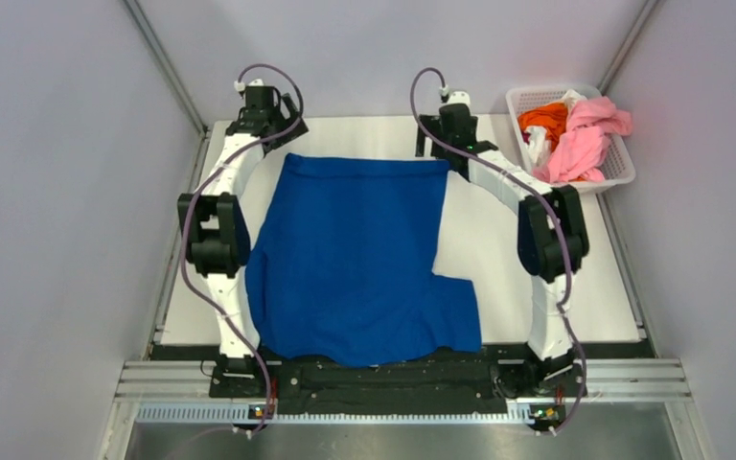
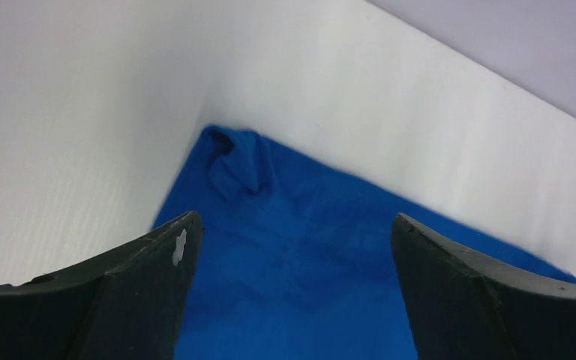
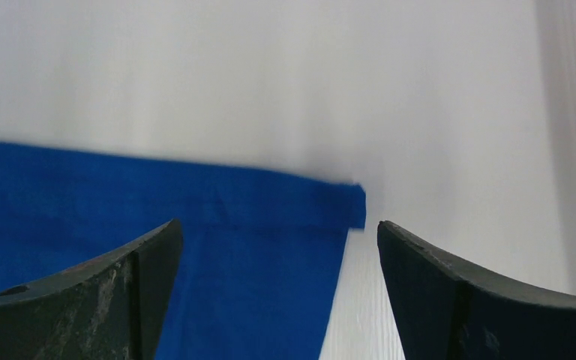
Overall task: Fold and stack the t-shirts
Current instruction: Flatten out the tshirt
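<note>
A royal blue t-shirt (image 1: 355, 254) lies spread flat on the white table, plain side up, its hem at the far side. No lettering or picture shows. My left gripper (image 1: 266, 120) is open over the shirt's far left corner (image 2: 232, 154), which is slightly bunched. My right gripper (image 1: 452, 134) is open over the far right corner (image 3: 349, 206). Both hold nothing. Pink (image 1: 585, 134), orange (image 1: 544, 117) and white (image 1: 540, 146) t-shirts lie crumpled in the basket.
A white lattice basket (image 1: 623, 163) stands at the table's far right corner. Grey walls close in the table at left, right and back. The arm bases and a metal rail (image 1: 402, 379) run along the near edge.
</note>
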